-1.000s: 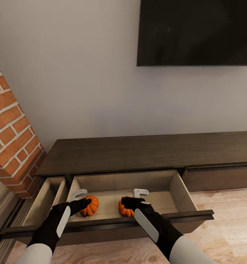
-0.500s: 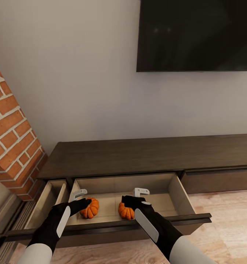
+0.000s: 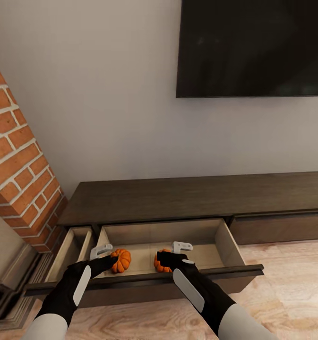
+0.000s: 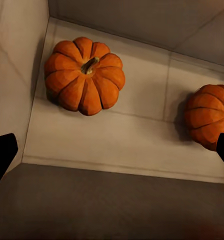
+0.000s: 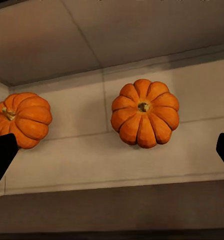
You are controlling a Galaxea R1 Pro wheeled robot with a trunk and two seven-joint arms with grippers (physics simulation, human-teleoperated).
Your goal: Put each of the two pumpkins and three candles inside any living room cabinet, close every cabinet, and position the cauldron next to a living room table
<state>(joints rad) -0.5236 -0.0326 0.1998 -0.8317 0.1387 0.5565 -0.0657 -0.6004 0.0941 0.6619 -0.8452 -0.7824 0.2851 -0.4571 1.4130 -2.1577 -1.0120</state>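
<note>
The cabinet (image 3: pixel 192 198) is a long, low, dark-brown unit against the wall. Its left wide drawer (image 3: pixel 144 279) is pulled out and shows a pale beige inside. Two orange pumpkins lie side by side on the drawer floor: one (image 3: pixel 121 260) (image 4: pixel 85 75) (image 5: pixel 22 120) to the left, the other (image 3: pixel 159 265) (image 4: pixel 208 122) (image 5: pixel 145 120) partly behind my right hand. My left gripper (image 3: pixel 102 250) (image 4: pixel 112 155) hovers open above the left pumpkin, holding nothing. My right gripper (image 3: pixel 182 247) (image 5: pixel 112 152) hangs open over the right pumpkin, also free of it.
A brick column (image 3: pixel 21 179) rises at the left, beside a narrow open compartment (image 3: pixel 74 248) at the cabinet's end. A dark TV (image 3: pixel 253 47) hangs on the wall above. The right drawer front (image 3: pixel 281 227) is shut. Wooden floor (image 3: pixel 281 293) lies in front.
The whole picture has shifted, so the camera has moved. The cabinet and drawer sit slightly farther off, and both open grippers stand nearer the drawer's front than before. The pumpkins rest where they lay.
</note>
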